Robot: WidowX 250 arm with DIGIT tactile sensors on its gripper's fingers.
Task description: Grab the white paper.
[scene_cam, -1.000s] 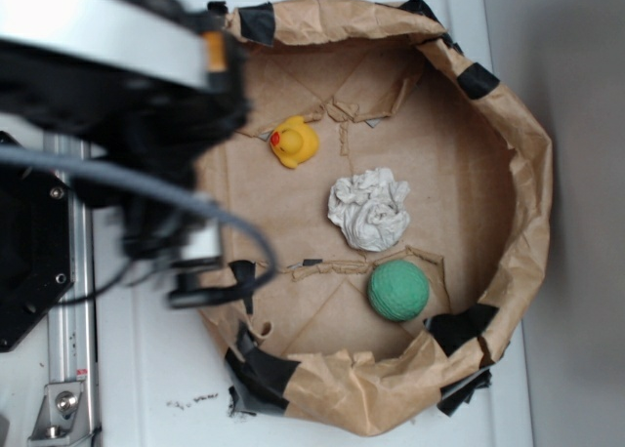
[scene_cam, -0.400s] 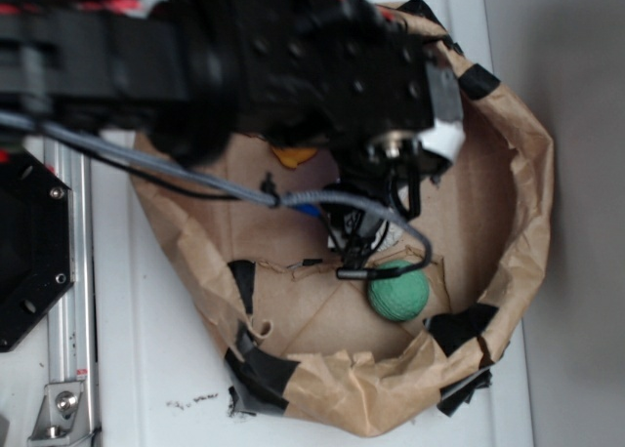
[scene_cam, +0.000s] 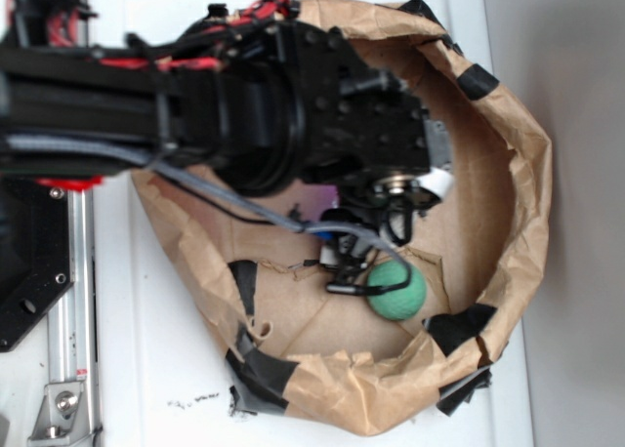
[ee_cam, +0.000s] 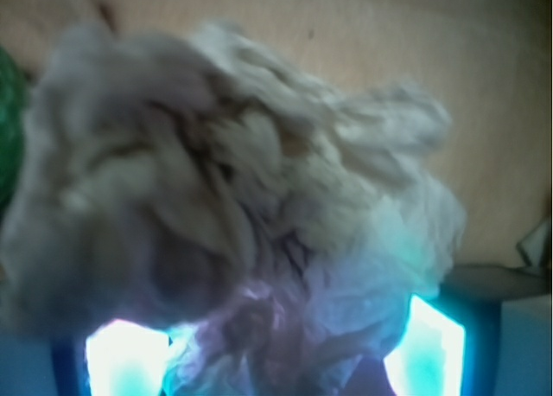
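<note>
The white paper (ee_cam: 233, 180), a wrinkly grey-white ball, fills most of the wrist view, close up and blurred. My gripper (ee_cam: 276, 335) stands open around it. One glowing finger pad (ee_cam: 125, 357) shows at the ball's lower left and the other at its lower right, with the paper's near side between them. Seen from outside, my black arm (scene_cam: 293, 115) reaches over the middle of the brown paper basin and hides both the white paper and the fingers beneath its wrist.
A green ball (scene_cam: 397, 289) lies just below and right of the wrist, and shows as a green sliver (ee_cam: 7, 128) at the wrist view's left edge. The crumpled brown paper wall (scene_cam: 532, 193) with black tape patches (scene_cam: 459, 328) rings the basin. A metal rail (scene_cam: 68, 369) runs down the left.
My arm swung in from the left over the basin and settled above the white paper, covering it and the yellow duck. The green ball has not moved.
</note>
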